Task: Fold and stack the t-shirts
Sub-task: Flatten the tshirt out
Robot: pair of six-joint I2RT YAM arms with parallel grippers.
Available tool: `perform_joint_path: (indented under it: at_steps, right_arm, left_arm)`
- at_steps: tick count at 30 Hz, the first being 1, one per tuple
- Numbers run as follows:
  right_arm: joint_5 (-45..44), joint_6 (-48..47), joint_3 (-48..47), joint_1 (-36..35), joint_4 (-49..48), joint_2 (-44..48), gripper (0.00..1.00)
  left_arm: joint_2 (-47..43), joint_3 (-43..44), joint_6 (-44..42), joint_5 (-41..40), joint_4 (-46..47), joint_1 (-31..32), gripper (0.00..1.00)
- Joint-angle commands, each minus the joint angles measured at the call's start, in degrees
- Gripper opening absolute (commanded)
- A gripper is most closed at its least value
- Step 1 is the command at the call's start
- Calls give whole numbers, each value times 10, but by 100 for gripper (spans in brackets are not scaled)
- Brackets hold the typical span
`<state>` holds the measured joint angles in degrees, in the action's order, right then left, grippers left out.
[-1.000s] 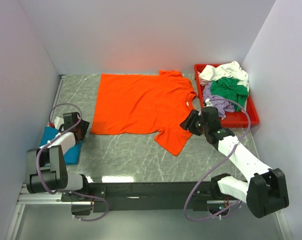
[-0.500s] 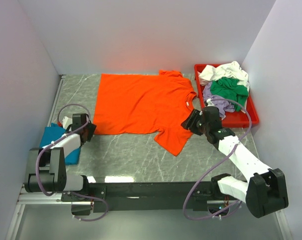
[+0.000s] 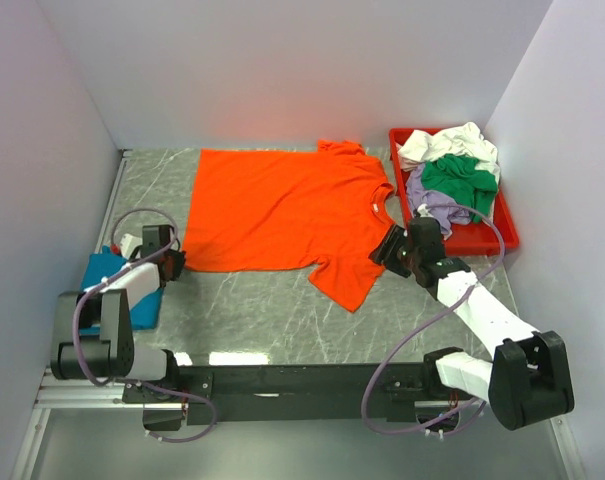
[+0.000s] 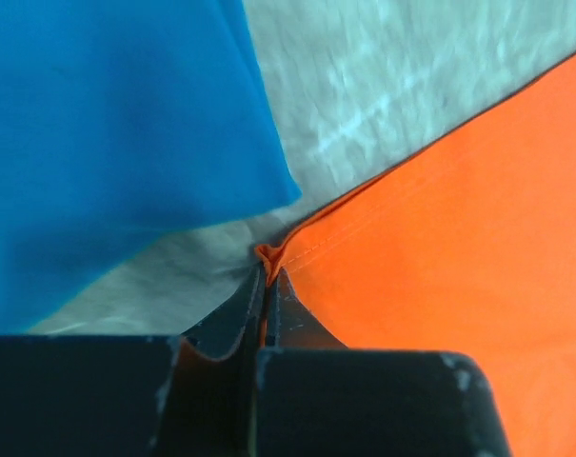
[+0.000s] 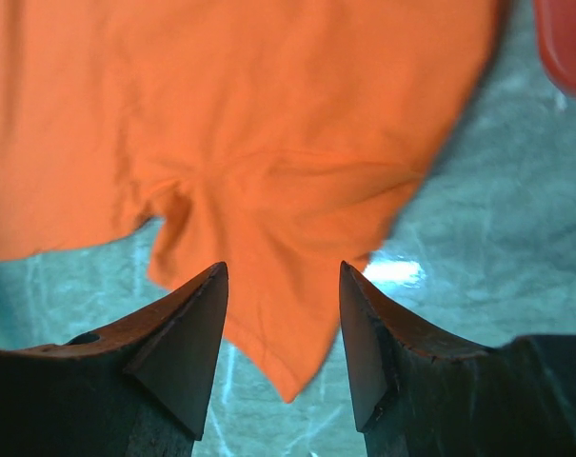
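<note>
A bright orange t-shirt (image 3: 282, 205) lies spread flat on the marble table, its collar toward the right. My left gripper (image 3: 172, 262) is shut on the shirt's near-left hem corner (image 4: 268, 255), a pinch of orange cloth showing between the closed fingers. A folded teal-blue t-shirt (image 3: 117, 290) lies at the near left, beside that gripper; it fills the left of the left wrist view (image 4: 107, 143). My right gripper (image 3: 387, 248) stands open over the near sleeve (image 5: 288, 314), nothing between its fingers. White, green and lavender shirts (image 3: 450, 175) lie heaped in a tray.
The red plastic tray (image 3: 502, 235) stands at the far right against the side wall. Grey walls close the table on the left, back and right. Bare marble (image 3: 272, 310) runs along the near edge between the two arms.
My left gripper moved slightly at the orange shirt's hem corner and shut on it. My right gripper shifted slightly toward the collar side, still open.
</note>
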<state>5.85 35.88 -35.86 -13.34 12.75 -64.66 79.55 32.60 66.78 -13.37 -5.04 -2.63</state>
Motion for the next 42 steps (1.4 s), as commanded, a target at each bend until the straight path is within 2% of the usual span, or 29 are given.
perform_joint_path:
  at_steps: [1, 6, 12, 16, 25, 37, 42]
  right_arm:
    - [-30, -8, 8, 5, 10, -1, 58]
    - [-37, -1, 23, 7, 3, -11, 58]
    - [-21, 13, 41, 7, -26, -37, 56]
    - [-40, 30, 57, -41, -40, -40, 55]
    - [-58, 53, 54, -75, -56, -75, 52]
    - [-106, 117, 124, -198, 13, 55, 50]
    - [-126, 181, 134, -265, 53, 96, 50]
  left_arm:
    - [-51, -9, -16, -9, -29, -39, 1]
    - [-93, -5, -36, -3, -42, -62, 1]
    - [-90, 3, -44, 13, -37, -62, 1]
    - [-89, 1, -45, 19, -33, -62, 1]
    - [-88, 3, -47, 28, -30, -63, 1]
    - [-93, 0, -50, 34, -26, -63, 1]
    - [-101, -3, -47, 40, -21, -62, 1]
